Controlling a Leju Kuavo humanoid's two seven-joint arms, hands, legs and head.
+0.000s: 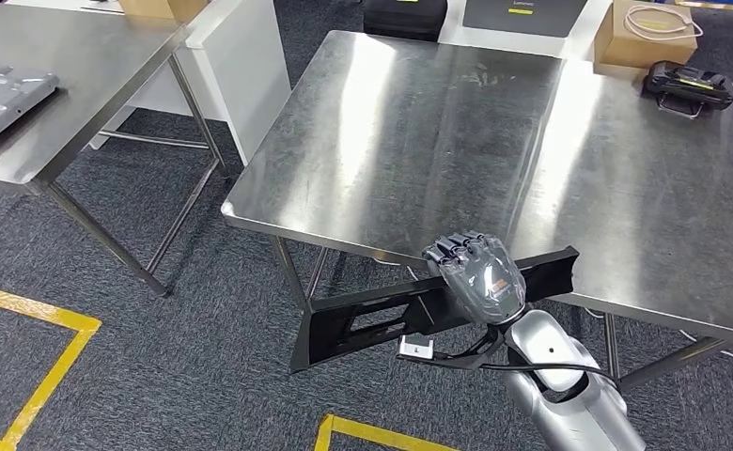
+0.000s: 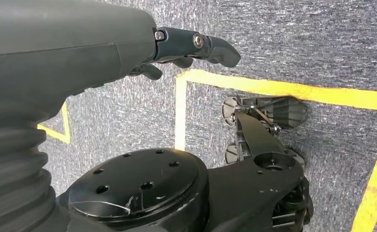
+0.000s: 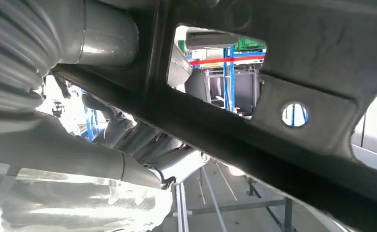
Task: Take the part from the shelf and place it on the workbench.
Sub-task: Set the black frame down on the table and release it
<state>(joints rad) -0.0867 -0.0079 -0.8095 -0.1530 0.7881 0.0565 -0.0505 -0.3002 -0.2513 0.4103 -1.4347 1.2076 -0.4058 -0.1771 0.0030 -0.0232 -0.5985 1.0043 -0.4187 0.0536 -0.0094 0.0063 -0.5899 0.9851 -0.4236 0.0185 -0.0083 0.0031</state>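
One long black part (image 1: pixel 382 315) is gripped in my right hand (image 1: pixel 475 272), slanting across the bench's (image 1: pixel 419 141) near edge, ready for lifting over; my left hand (image 2: pixel 177 46) hangs open, holding nothing.

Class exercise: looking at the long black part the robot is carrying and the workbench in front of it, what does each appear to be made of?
Long black part: probably moulded plastic or painted metal; matte black, with cut-out openings and a round hole.
Workbench: likely stainless steel; brushed grey top that mirrors bright streaks of light, on thin metal legs.
The right hand grips the part.
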